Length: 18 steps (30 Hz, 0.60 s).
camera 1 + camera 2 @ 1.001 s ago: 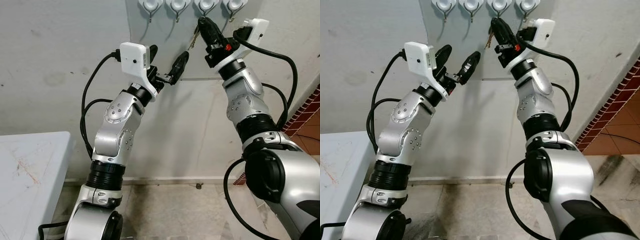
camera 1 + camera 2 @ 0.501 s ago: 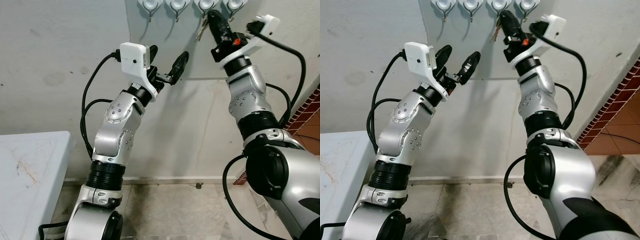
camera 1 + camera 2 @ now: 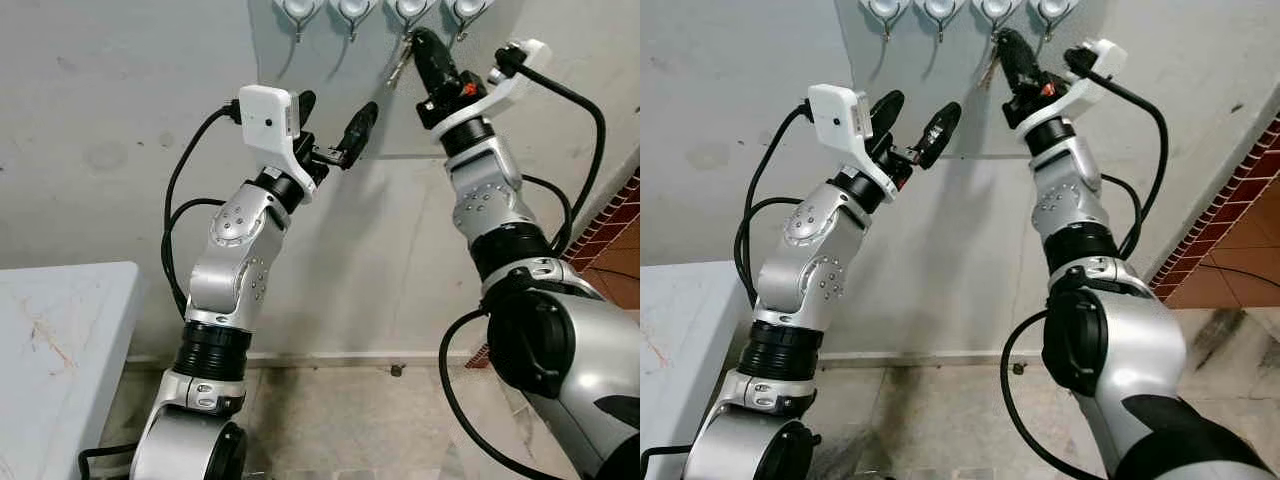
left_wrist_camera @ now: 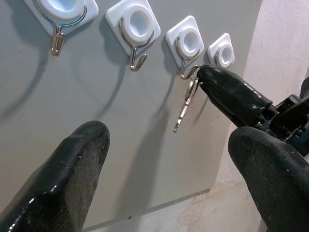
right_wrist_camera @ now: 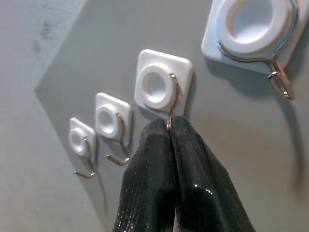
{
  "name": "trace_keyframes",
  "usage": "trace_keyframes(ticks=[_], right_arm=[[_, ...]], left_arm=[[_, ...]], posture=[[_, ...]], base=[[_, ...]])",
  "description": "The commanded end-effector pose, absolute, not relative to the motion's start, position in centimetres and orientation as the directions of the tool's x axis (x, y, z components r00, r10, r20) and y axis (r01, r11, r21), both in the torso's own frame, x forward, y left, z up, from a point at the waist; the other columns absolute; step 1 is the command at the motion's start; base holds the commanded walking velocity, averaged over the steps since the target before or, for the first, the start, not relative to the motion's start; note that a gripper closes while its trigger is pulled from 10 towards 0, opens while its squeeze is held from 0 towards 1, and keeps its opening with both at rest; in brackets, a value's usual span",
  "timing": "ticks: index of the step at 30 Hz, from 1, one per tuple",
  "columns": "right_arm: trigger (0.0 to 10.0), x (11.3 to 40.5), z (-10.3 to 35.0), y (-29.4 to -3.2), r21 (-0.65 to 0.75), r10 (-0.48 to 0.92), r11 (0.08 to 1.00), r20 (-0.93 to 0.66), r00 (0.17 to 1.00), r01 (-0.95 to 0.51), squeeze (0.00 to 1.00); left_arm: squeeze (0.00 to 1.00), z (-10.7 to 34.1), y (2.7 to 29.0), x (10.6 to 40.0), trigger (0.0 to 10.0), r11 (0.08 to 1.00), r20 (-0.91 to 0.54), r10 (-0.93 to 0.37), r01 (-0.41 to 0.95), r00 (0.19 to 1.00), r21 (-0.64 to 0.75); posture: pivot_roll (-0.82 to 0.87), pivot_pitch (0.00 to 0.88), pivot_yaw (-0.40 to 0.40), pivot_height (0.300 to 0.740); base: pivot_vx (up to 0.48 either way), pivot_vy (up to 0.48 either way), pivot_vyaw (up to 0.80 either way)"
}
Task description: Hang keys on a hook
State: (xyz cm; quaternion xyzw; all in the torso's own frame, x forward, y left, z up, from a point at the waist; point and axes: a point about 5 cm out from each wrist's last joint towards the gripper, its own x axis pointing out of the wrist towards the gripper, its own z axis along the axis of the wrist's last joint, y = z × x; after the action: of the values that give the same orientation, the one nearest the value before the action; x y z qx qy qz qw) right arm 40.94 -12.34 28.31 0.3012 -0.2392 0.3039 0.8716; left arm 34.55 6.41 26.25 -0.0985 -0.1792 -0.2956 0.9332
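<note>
A grey wall panel [image 4: 145, 159] carries a row of four white square adhesive hooks with bent wire hangers. The robot's right gripper [image 3: 420, 42], two long black fingers on a silver arm, is raised to the third hook from the robot's left [image 4: 188, 46] — the height and angle look chosen so that the key ring can be slipped over that hook's upturned wire tip.

In the left wrist view, a small bunch of silver metal keys [image 4: 186, 104] dangles from the tip of the right gripper, directly under the third hook, with the top of the bunch at the wire. Whether the ring is already over the wire or just beside it cannot be told.

The right gripper's jaws are pressed together with no visible gap. In the right wrist view a thin sliver of metal sits at the very tips, where the hook's wire comes down to them, so they appear to be pinching the top of the keys.

The left gripper [image 3: 335, 128] is held up lower on the panel, well apart from the hooks, pointing at them — probably just to give its wrist camera a view. Its jaws are wide apart and hold nothing.

A white table [image 3: 60, 330] stands at the robot's lower left.
</note>
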Motion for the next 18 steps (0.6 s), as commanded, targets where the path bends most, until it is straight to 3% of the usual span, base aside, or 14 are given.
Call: trace_keyframes(ticks=[1,11,18], right_arm=[[10.0,40.79,29.08,-11.87,0.342,0.419,0.617,0.619,0.664,-0.708,0.0],[10.0,40.75,29.52,-11.63,0.334,0.426,0.604,0.632,0.648,-0.723,0.0],[10.0,40.83,29.51,-11.99,0.326,0.4,0.647,0.624,0.671,-0.689,0.0]], left_arm=[[0.0,27.14,6.25,34.45,10.0,0.806,0.412,-0.516,0.589,0.751,-0.064],[0.0,27.19,6.3,34.43,10.0,0.807,0.414,-0.514,0.587,0.752,-0.064],[0.0,27.22,6.29,34.47,10.0,0.806,0.414,-0.513,0.587,0.752,-0.069]], posture=[[0.03,0.099,-0.012,0.74],[0.03,0.096,-0.015,0.74],[0.03,0.098,-0.015,0.74]], base=[[0.0,0.0,0.0],[0.0,0.0,0.0],[0.0,0.0,0.0]])
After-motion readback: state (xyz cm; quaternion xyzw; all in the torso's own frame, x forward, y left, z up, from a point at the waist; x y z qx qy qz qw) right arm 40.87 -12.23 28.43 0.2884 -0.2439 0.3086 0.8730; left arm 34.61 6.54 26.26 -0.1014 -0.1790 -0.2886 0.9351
